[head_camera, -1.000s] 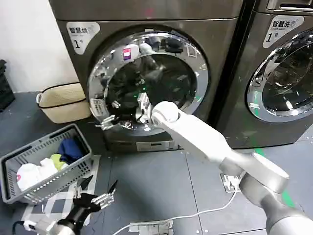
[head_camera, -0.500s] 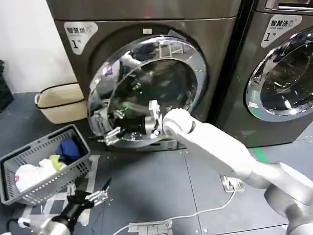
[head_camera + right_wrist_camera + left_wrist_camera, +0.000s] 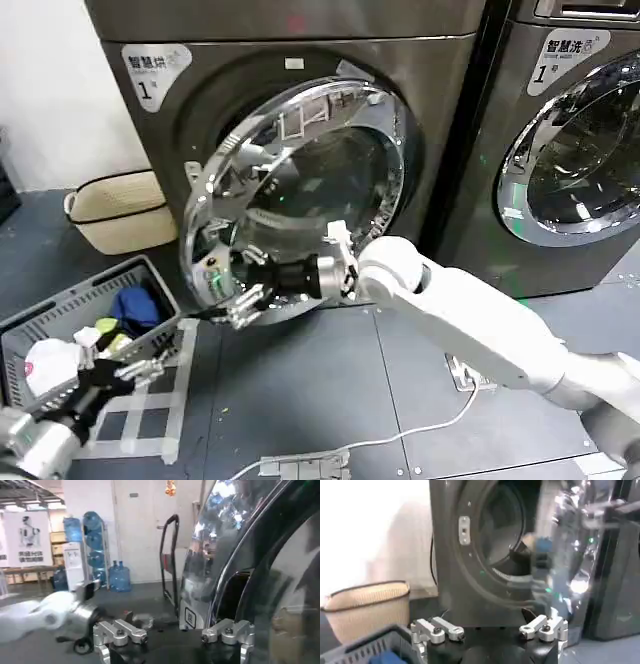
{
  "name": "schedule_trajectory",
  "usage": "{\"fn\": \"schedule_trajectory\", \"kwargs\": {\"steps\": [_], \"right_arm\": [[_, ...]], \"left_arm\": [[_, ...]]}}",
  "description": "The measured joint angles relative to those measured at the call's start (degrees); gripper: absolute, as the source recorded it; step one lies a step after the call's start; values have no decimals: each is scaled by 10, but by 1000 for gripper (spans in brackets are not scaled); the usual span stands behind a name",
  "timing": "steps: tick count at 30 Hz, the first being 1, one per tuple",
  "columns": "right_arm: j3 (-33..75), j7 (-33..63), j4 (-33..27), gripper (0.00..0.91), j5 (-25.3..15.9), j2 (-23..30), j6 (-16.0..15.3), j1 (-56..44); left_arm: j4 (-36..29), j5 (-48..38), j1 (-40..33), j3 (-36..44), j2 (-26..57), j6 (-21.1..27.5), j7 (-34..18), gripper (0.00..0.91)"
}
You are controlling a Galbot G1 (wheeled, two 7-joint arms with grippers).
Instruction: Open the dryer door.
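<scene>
The right gripper (image 3: 243,296) sits low in front of the dryer (image 3: 300,120), at the bottom edge of the round dryer door (image 3: 300,190). Its fingers (image 3: 240,310) are spread apart and nothing is between them. The tips look very close to the shiny door rim, but I cannot tell if they touch it. The door is swung partway out from the dryer, with its free edge just above and beside this gripper. The white right arm (image 3: 470,330) reaches in from the right side behind it. In the right wrist view the right gripper (image 3: 172,630) is wide open, and the chrome door edge (image 3: 220,555) stands close beside one finger. That view also shows blue water bottles (image 3: 107,575) far off in the room, which the head view does not show. The left gripper (image 3: 115,370) is low on the floor side, well apart from the right gripper, next to the laundry basket (image 3: 60,320). In the left wrist view the left gripper (image 3: 490,629) is open and empty, and past it you can see into the dark dryer opening (image 3: 505,530) behind the door. A tan bag (image 3: 110,210) sits by the wall.
</scene>
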Motion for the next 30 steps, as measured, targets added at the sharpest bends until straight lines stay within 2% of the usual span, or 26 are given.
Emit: {"fn": "schedule_trajectory", "kwargs": {"steps": [11,20,30], "right_arm": [[31,-63,36,907,-4,-47,-16,-41],[69,-123,68,907,-53,-90,3,-85],[122,-164,78,907,-82,-129,25,-132]], "left_arm": [[46,-59,-49,2,92,-34,26,907],[76,-88,-92,42,164,-61,54,907],[91,-114,-139,110,236,-82,102,907]]}}
